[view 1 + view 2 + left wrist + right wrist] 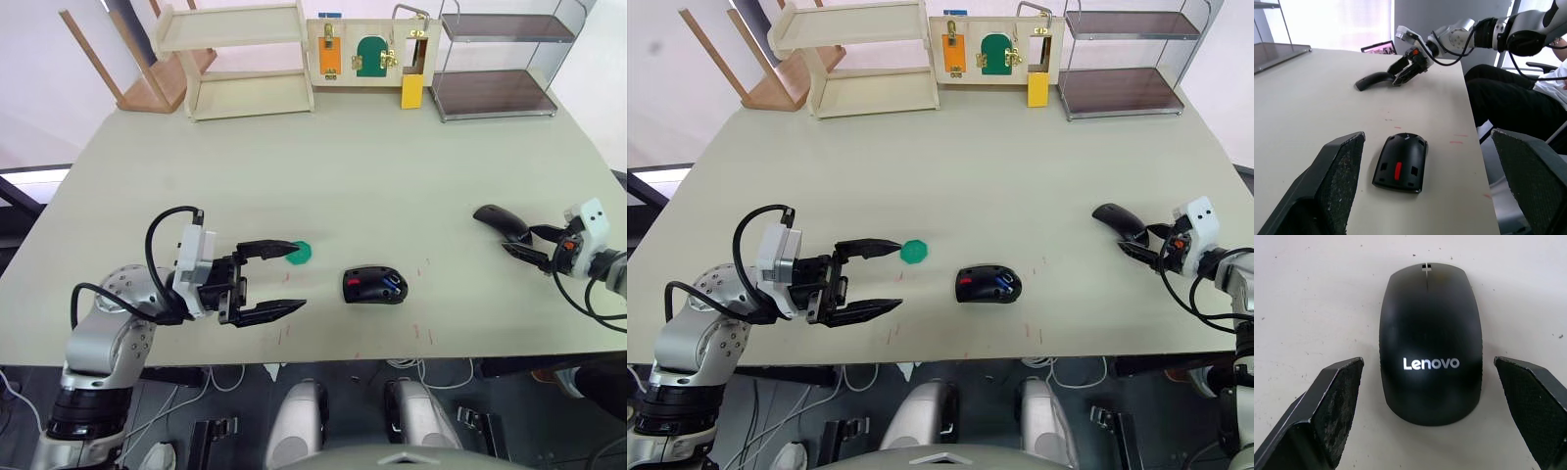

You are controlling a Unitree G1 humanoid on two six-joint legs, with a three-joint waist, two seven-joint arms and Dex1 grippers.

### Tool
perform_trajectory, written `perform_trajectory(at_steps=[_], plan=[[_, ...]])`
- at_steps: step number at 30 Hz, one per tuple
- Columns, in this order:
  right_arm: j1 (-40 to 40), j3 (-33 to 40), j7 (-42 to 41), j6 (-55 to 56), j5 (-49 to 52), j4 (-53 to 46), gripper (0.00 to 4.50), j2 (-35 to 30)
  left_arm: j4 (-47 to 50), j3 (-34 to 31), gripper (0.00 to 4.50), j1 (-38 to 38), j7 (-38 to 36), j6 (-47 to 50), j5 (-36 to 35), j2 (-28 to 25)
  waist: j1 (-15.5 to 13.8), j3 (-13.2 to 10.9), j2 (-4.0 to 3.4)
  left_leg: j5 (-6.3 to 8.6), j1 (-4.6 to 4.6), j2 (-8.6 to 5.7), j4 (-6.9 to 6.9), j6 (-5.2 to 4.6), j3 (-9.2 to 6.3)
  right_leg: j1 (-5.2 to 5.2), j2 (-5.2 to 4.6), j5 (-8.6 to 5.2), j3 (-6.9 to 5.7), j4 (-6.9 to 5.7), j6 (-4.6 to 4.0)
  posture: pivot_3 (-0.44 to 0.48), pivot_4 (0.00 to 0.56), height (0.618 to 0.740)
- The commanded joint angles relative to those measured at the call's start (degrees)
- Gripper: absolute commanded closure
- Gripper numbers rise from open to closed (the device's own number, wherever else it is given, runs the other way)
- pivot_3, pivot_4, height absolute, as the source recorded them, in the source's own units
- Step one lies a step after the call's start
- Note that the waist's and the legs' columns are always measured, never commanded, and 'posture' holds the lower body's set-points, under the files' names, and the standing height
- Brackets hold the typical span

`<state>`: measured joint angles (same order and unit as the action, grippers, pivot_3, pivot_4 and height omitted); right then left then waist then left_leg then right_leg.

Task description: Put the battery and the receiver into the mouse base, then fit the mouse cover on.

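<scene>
The mouse base lies on the table near the front edge, its inner compartment facing up with a red part inside. Beside that red part sits the blue battery. I cannot make out the receiver. My left gripper is open and empty, left of the base, pointing at it. The glossy mouse cover rests arched side up at the right of the table. My right gripper is open, and its fingers flank the cover's near end without closing on it.
A flat green disc lies just beyond my left gripper's upper finger. At the table's far edge stand a wooden shelf, a latch board and a wire rack. A seated person's legs are beside the table's right side.
</scene>
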<state>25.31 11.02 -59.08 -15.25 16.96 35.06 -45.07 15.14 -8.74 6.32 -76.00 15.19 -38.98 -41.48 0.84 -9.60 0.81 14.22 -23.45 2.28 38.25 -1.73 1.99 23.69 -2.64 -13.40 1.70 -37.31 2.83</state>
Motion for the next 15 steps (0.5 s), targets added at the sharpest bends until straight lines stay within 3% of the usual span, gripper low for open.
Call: perform_trajectory(at_steps=[1, 5, 9, 10, 11, 15], plan=[[0.97, 0.87, 0.07, 1.37, 0.12, -0.32, 0.0, -0.19, 0.79, -1.48, 0.07, 0.17, -0.16, -1.47, -0.56, -0.18, -0.02, 0.0, 0.0, 0.0, 0.0, 0.0, 0.0, 0.0, 0.0, 0.0, 0.0, 0.0, 0.0, 0.0, 0.0, 0.0, 0.15, 0.74], [0.87, 1.02, 0.06, 1.7, -0.03, -0.24, 0.0, -0.22, 0.46, -1.28, 0.07, -0.18, -0.49, -2.09, -0.37, -0.24, -0.02, 0.0, 0.0, 0.0, -0.02, 0.0, 0.0, 0.0, -0.01, 0.0, 0.0, 0.0, -0.01, 0.0, 0.0, 0.0, 0.15, 0.74], [0.68, 1.16, -0.01, 1.85, -0.12, -0.31, 1.18, -0.4, 0.31, -1.14, 0.0, -0.54, -0.72, -2.35, -0.47, -0.11, -0.02, 0.0, 0.0, 0.0, -0.02, 0.0, 0.0, 0.0, -0.02, 0.0, 0.0, 0.0, -0.02, 0.0, -0.01, 0.0, 0.15, 0.74], [0.7, 1.3, 0.03, 1.87, -0.08, -0.36, 1.85, -0.42, 0.02, -0.97, 0.0, -0.67, -0.96, -2.75, -0.13, -0.14, -0.02, 0.0, 0.0, 0.0, -0.02, 0.0, 0.0, 0.0, -0.02, 0.0, 0.0, 0.0, -0.02, 0.0, -0.01, 0.0, 0.15, 0.74], [0.72, 1.36, 0.04, 1.9, -0.09, -0.38, 2.17, -0.45, -0.2, -0.86, 0.0, -0.75, -1.09, -3.03, 0.07, -0.1, -0.02, 0.0, 0.0, 0.0, -0.02, 0.0, 0.0, 0.0, -0.02, 0.0, 0.0, 0.0, -0.02, 0.0, -0.01, 0.0, 0.15, 0.74], [0.75, 1.39, 0.04, 2.07, -0.22, -0.4, 2.23, -0.63, -0.33, -0.77, 0.0, -0.83, -1.21, -3.27, 0.1, 0.06, -0.02, 0.0, 0.0, 0.0, -0.02, 0.0, 0.01, 0.0, -0.02, 0.0, 0.0, 0.0, -0.02, 0.0, -0.01, 0.0, 0.15, 0.74]])
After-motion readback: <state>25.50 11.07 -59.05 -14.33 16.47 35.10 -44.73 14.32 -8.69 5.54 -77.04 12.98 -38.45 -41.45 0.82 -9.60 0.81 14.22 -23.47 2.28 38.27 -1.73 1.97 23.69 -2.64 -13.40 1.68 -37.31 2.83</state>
